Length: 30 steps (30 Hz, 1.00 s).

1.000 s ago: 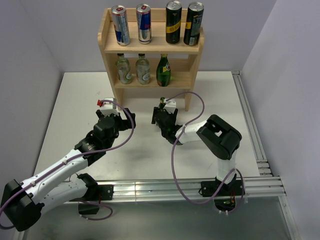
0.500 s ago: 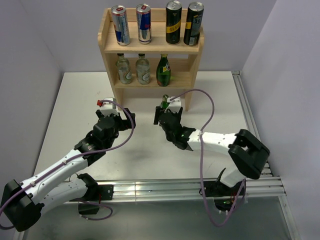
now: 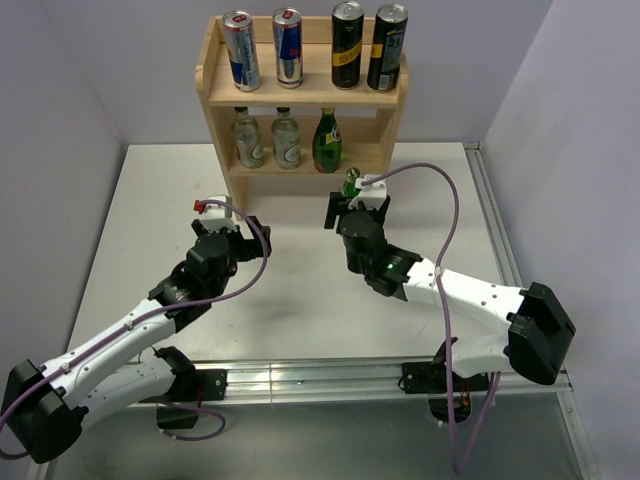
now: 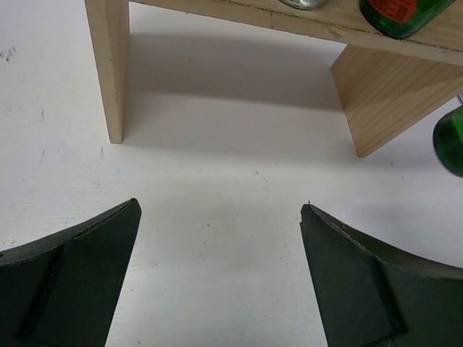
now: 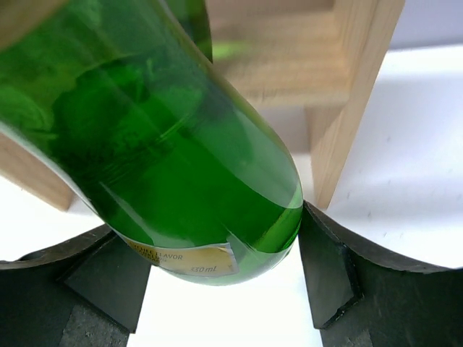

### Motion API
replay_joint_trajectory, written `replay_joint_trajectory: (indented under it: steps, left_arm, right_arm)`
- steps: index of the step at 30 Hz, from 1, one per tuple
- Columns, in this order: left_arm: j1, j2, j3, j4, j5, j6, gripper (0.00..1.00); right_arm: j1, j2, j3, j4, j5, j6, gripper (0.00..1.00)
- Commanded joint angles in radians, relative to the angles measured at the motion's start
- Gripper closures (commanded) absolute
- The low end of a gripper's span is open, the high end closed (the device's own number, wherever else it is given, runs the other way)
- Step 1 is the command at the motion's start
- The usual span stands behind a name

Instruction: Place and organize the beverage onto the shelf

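The light-wood shelf [image 3: 213,70] stands at the back of the table. Its upper board holds two silver-blue cans [image 3: 241,50] and two black-gold cans [image 3: 347,45]. Its lower board holds two clear bottles [image 3: 247,138] and a green bottle [image 3: 327,141]. My right gripper [image 3: 357,207] is shut on another green bottle [image 3: 351,183], held just in front of the shelf's right side panel. In the right wrist view this bottle [image 5: 166,144] fills the space between the fingers of the gripper [image 5: 210,224], with the shelf panel [image 5: 354,94] close behind. My left gripper [image 3: 222,215] is open and empty.
In the left wrist view the open gripper [image 4: 219,208] faces the shelf's left leg [image 4: 108,65] and right panel [image 4: 383,94] over white table. The held bottle [image 4: 450,141] shows at the right edge. A metal rail [image 3: 505,260] runs along the table's right side.
My right arm has carried the green bottle to the right and back toward the shelf's right side. The left arm has not moved.
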Motion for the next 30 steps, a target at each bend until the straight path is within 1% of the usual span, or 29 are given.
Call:
replay_joint_trajectory:
  steps: [1, 12, 21, 30]
  left_arm:
    - [0.002, -0.011, 0.002, 0.031, 0.008, -0.003, 0.01]
    - [0.002, -0.017, -0.003, 0.027, -0.003, 0.000, 0.01]
    - [0.002, -0.013, -0.005, 0.024, -0.006, 0.004, 0.01]
    - [0.002, -0.020, -0.009, 0.018, -0.017, 0.011, 0.01]
  right_arm:
    - [-0.029, -0.065, 0.121, 0.126, 0.051, -0.069, 1.00]
    - [-0.156, 0.028, 0.278, 0.132, -0.031, -0.118, 1.00]
    - [-0.203, 0.135, 0.387, 0.143, -0.072, -0.139, 1.00]
    - [-0.250, 0.204, 0.427, 0.154, -0.087, -0.121, 1.00]
